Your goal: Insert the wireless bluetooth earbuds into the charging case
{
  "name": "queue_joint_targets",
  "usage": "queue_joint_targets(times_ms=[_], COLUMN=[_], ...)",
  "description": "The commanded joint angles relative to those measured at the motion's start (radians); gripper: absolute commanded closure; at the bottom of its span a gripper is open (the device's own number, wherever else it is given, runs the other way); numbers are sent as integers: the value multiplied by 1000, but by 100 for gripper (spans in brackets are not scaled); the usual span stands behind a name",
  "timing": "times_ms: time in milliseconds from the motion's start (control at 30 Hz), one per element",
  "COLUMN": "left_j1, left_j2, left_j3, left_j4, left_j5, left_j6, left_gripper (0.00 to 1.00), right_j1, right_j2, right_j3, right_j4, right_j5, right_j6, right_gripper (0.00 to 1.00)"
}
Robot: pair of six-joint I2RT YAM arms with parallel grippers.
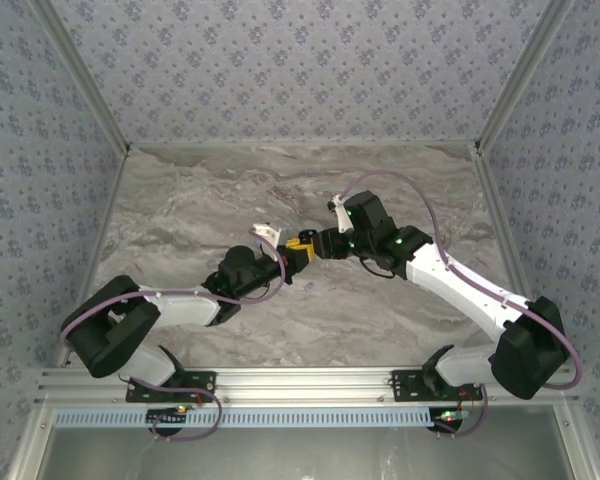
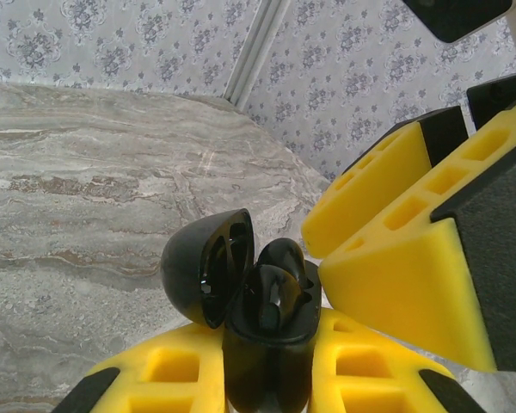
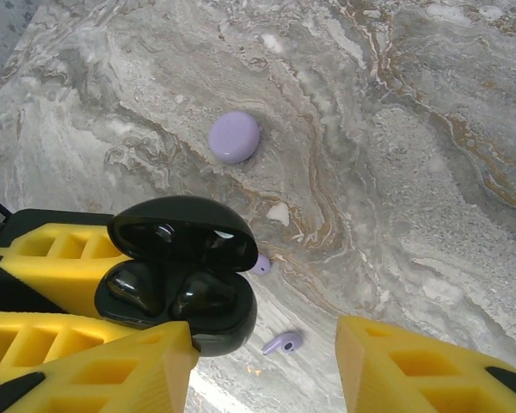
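Two black earbuds [image 3: 139, 289] seated; case [image 3: 230, 325] mouth upward

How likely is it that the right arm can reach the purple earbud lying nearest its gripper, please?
Probably yes: the right gripper stands open, the purple earbud shows between its fingers on bare table, and the open black case only crowds one side.
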Motion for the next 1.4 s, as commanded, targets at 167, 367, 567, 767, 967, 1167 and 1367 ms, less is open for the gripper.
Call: queue_joint_targets(times_ms=[167,367,567,767,967,1167,1367], left_j1=[-5,-4,-4,4,46,50,51], left_j2=[-33,-54,-101,-144,-167,-164,-151], left_j3=[-2,-3,-14,-26,-21,-7,3], left_j4=[26,-22,-94,-125,-85,-49,-2], left_j5=[2,-2,-26,16,209,315,366], left_j6=[31,64,117,161,159,162,140], left_gripper=[85,85,85,84,84,84,84], right_j1=[-8,-13,-53,-149,-229,-246,-243], right_j2=[-25,-38,-71,-77,-61,-20,24], right_j3=[21,21,-11,-62,-99,-107,-96], right_j4=[-41,-55,-52,-18,40,97,138], right_j5=[50,85,91,-20,-201,-338,-434], right_j6=[-11,-3,4,-4,-30,-30,-23], right_gripper=[51,51,51,51,57,69,80])
